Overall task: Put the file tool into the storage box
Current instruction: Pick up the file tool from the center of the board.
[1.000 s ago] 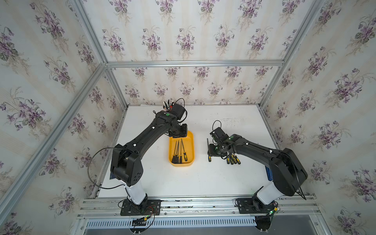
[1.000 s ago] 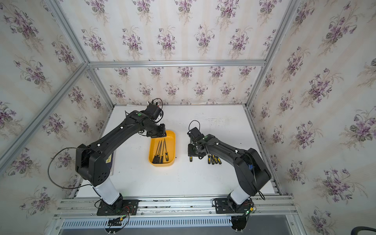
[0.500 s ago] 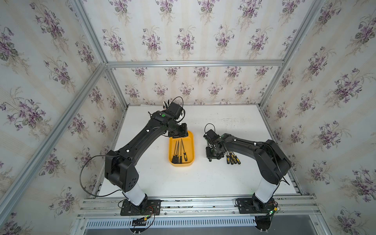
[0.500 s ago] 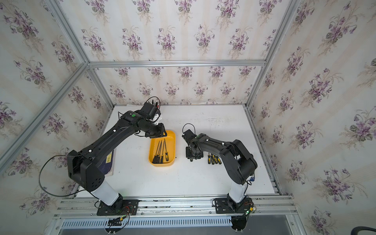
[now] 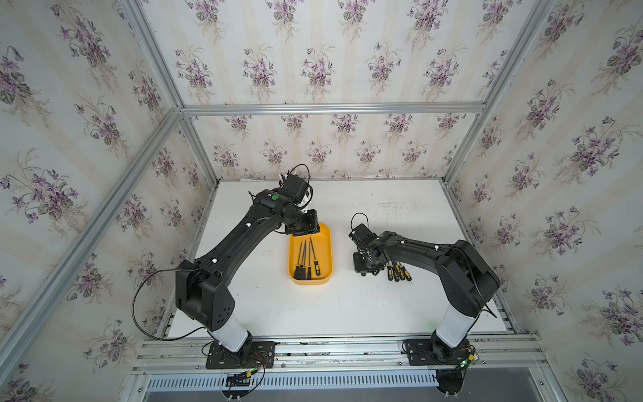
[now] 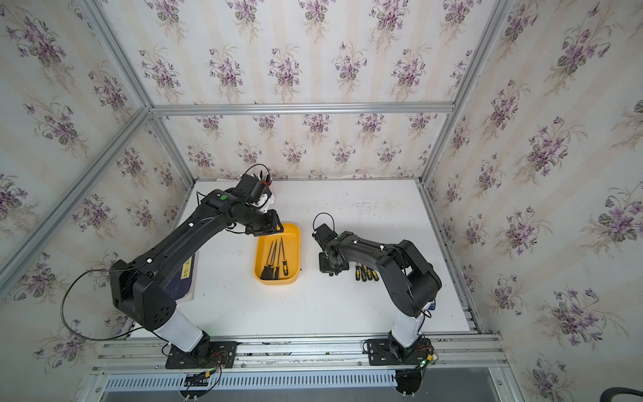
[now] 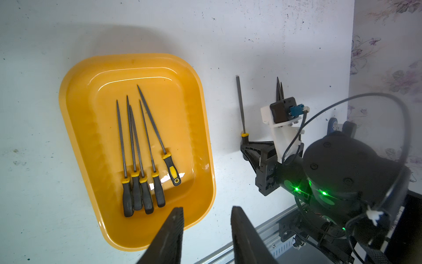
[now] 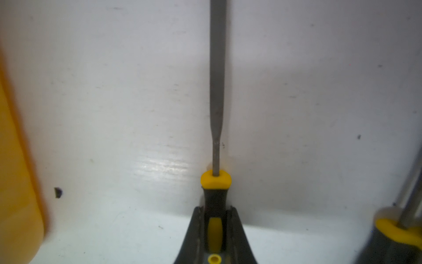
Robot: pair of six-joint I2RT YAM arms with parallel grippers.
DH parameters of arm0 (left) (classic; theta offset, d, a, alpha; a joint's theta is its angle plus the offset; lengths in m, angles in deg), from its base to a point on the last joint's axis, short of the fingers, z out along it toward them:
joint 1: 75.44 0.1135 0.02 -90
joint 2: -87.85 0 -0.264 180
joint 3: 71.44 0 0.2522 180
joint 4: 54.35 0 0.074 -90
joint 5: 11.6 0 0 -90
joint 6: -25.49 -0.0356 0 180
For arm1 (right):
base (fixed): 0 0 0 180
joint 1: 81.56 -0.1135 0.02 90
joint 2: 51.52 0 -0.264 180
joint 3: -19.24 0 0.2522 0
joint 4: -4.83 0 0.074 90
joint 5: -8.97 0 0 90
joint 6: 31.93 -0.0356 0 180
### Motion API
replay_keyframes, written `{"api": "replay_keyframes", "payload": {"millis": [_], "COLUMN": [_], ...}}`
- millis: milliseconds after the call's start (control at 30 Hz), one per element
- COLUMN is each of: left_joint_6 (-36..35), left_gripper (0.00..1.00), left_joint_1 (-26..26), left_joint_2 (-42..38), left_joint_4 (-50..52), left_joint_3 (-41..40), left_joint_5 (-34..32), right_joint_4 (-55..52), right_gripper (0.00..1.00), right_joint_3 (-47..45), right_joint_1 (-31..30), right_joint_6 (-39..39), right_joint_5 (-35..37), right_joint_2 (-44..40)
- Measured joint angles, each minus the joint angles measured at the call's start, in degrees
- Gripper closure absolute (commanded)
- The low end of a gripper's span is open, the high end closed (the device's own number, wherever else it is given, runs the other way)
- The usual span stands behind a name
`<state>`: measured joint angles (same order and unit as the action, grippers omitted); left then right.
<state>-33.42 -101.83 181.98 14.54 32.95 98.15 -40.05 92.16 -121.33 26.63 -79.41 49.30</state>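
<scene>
A white worktop [image 5: 382, 313] seen from above, with two black robot arms reaching in from its near edge. Near the worktop's middle sits the storage box [image 5: 327, 240], a shallow yellow-orange tray, with five other files [image 7: 137, 160] lying lengthwise inside.

Beside the box, on its side toward the worktop's right edge, lies the file [image 8: 217, 91] to be moved. It is a slim grey steel shaft in a black handle [image 8: 214, 198] with a yellow collar. It appears to rest flat on the worktop, apart from the box.

The right tool [image 8: 215, 214] is clenched on the handle, one finger on each side, just behind the collar. The left tool [image 7: 206, 209] hangs over the box's end toward the far edge, fingers apart, gripping nothing. A row of spare files [image 5: 398, 275] lies just beside the right tool, toward the right edge.

The file looks light, rigid and not fragile. The rubbery-looking handle is probably the best hold, being thicker and less slippery than the thin hard shaft. Held there, the long shaft sticks out ahead and may tip or swivel, so it likely needs lowering in line with the box's length.
</scene>
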Motion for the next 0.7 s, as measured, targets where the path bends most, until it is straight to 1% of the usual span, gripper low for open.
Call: {"api": "replay_keyframes", "payload": {"millis": [100,200,333,467,567,700], "left_joint_6": [0.6,1.5,5.3,10.2,13.6,16.4], "left_gripper": [0.59,0.59,0.57,0.56,0.55,0.56], "left_joint_1": [0.2,0.7,1.4,0.9,0.3,-1.4], "left_joint_2": [0.4,1.2,2.9,5.0,6.5,8.7], "left_joint_4": [-0.9,-3.1,-8.5,-14.8,-19.1,-22.8], "left_joint_3": [-0.1,-0.9,-3.4,-4.9,-4.8,-3.4], "left_joint_5": [1.2,3.6,9.2,14.6,17.4,19.3], "right_joint_4": [-0.4,0.5,2.6,6.0,7.8,9.0], "right_gripper": [0.96,0.95,0.94,0.93,0.93,0.93], "right_joint_3": [-2.6,-5.5,-9.4,-12.8,-14.4,-15.5], "right_joint_1": [0.0,-0.1,-0.5,-1.7,-2.3,-2.6], "right_joint_6": [0.2,1.1,2.4,3.1,3.1,2.6], "right_joint_5": [-0.9,-1.6,-4.9,-10.1,-13.3,-15.0], "right_joint_2": [-3.3,-9.4,-19.0,-27.9,-31.3,-32.4]}}
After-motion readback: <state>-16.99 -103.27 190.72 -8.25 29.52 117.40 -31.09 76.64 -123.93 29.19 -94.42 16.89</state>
